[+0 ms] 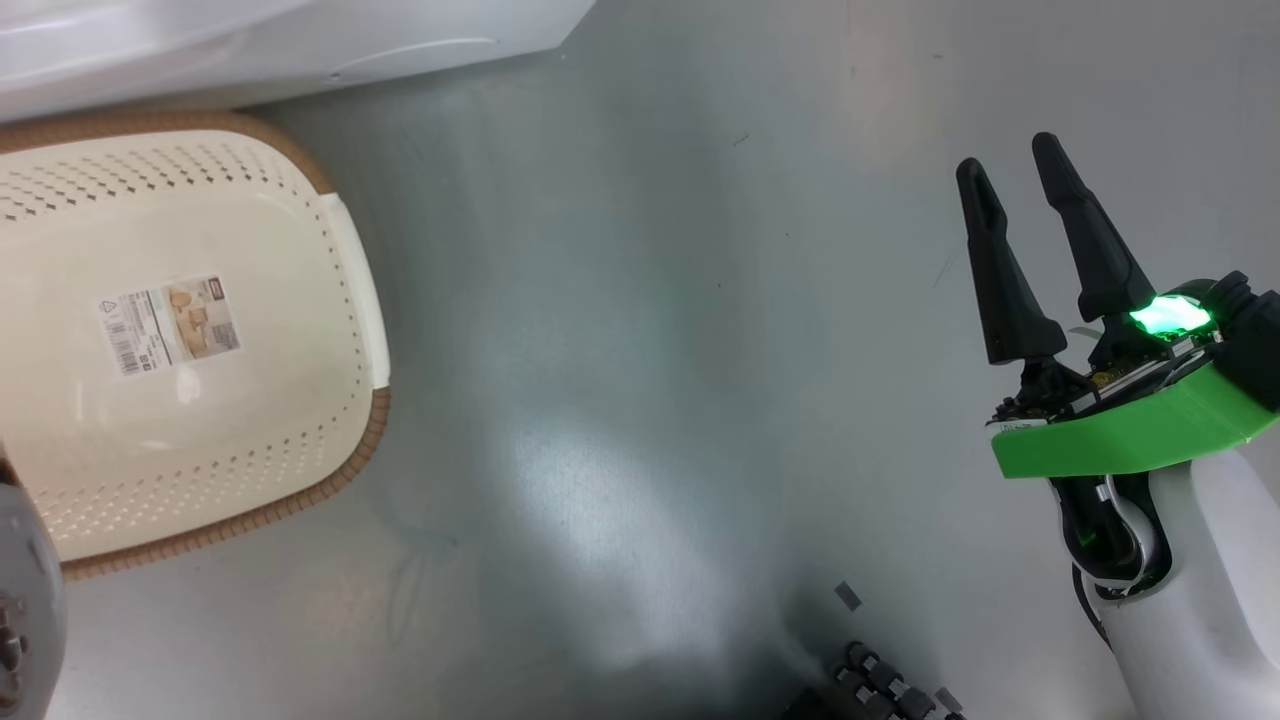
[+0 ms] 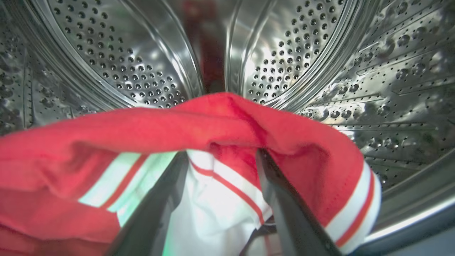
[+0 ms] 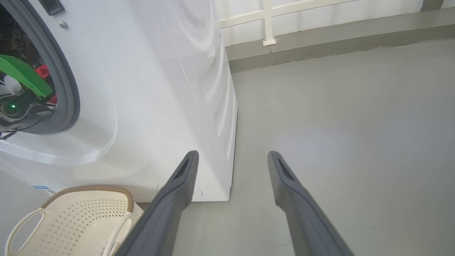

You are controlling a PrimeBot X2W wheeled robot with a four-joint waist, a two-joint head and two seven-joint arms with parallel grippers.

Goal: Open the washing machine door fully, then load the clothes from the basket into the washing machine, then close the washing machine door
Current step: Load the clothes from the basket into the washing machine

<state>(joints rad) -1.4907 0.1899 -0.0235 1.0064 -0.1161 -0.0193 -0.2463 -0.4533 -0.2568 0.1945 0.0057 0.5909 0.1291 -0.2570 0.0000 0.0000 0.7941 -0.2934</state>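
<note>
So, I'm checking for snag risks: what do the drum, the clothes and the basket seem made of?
The drum: polished metal, likely stainless steel, judging by mirror-like reflections and punched holes. The clothes: soft red-and-white fabric, since it drapes and creases. The basket: matte cream plastic with moulded perforations; its brown rim looks woven, possibly moulded.
</note>
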